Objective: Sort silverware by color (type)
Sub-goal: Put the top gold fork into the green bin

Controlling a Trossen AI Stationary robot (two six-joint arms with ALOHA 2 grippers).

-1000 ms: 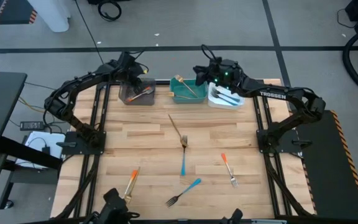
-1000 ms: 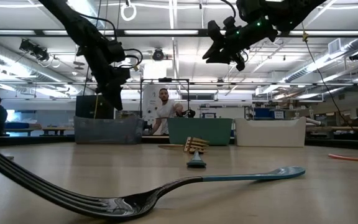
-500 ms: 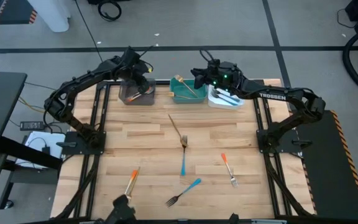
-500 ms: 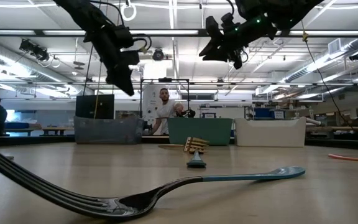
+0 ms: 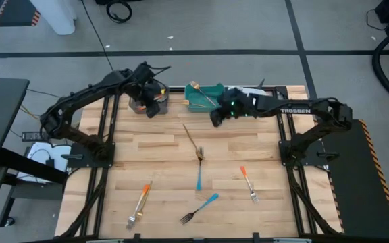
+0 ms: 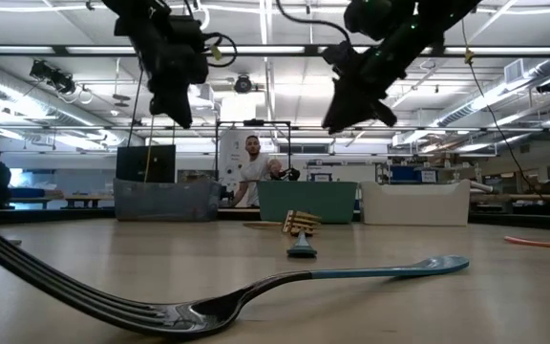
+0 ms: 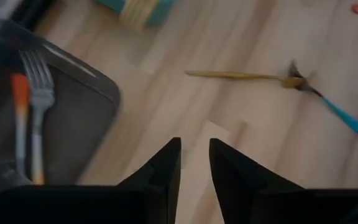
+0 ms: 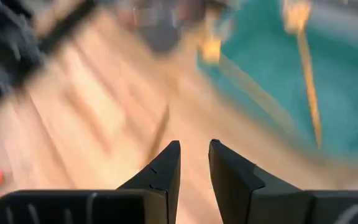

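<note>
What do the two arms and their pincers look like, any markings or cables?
Both arms are dark, near-black, built of slim jointed links. The right arm carries white TROSSEN lettering on its forearm, and green lights glow near its wrist. Thin black cables loop by the left arm's wrist. The left pincer and the right pincer each have two flat, angular black fingers tapering to blunt tips.

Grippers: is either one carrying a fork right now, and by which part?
Neither. The left gripper and right gripper both show an empty gap between their fingers.
</note>
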